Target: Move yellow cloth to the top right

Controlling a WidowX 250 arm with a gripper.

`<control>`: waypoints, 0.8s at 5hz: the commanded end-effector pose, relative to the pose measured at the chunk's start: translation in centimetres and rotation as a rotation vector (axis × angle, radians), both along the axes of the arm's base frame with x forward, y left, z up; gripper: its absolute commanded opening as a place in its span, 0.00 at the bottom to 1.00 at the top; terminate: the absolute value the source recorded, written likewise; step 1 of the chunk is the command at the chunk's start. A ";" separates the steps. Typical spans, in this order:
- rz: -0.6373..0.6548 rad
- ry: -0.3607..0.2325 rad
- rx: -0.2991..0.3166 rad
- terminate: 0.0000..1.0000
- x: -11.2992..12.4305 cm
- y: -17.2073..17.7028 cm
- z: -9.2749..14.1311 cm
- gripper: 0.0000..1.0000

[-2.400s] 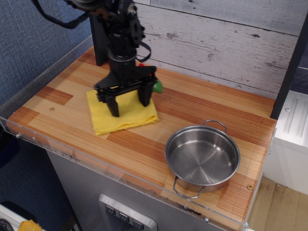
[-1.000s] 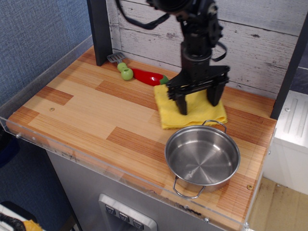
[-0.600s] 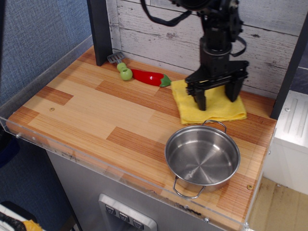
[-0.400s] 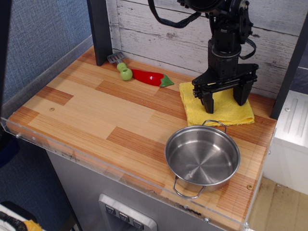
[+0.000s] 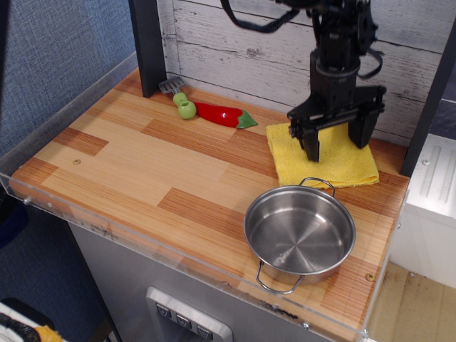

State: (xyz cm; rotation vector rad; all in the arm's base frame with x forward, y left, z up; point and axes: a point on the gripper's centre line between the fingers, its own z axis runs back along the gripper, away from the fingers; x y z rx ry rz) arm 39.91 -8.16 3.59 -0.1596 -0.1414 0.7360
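The yellow cloth [image 5: 329, 169] lies flat and folded at the back right of the wooden table [image 5: 128, 157], just behind the steel pot. My gripper [image 5: 336, 148] hangs straight above the cloth with its two black fingers [image 5: 312, 144] spread wide apart. The fingertips stand a little above the cloth or just at its surface, and they hold nothing. The gripper hides part of the cloth's back edge.
An empty steel pot [image 5: 299, 231] with two handles stands at the front right, its rear handle touching the cloth's front edge. A red toy pepper [image 5: 219, 114] and a green piece [image 5: 187, 109] lie at the back. A black post [image 5: 147, 43] stands at the back left. A white wall [image 5: 256, 43] backs the table.
The cloth has moved with my gripper from the left middle of the table to the back right. In the last frames my gripper has risen slightly off the cloth, which stays put.
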 end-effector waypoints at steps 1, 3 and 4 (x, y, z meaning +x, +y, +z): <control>0.018 -0.173 -0.040 0.00 0.7 0.0 7.1 1.00; 0.096 -0.279 -0.071 0.00 -1.7 2.3 13.6 1.00; 0.171 -0.339 -0.074 0.00 -4.3 4.0 16.4 1.00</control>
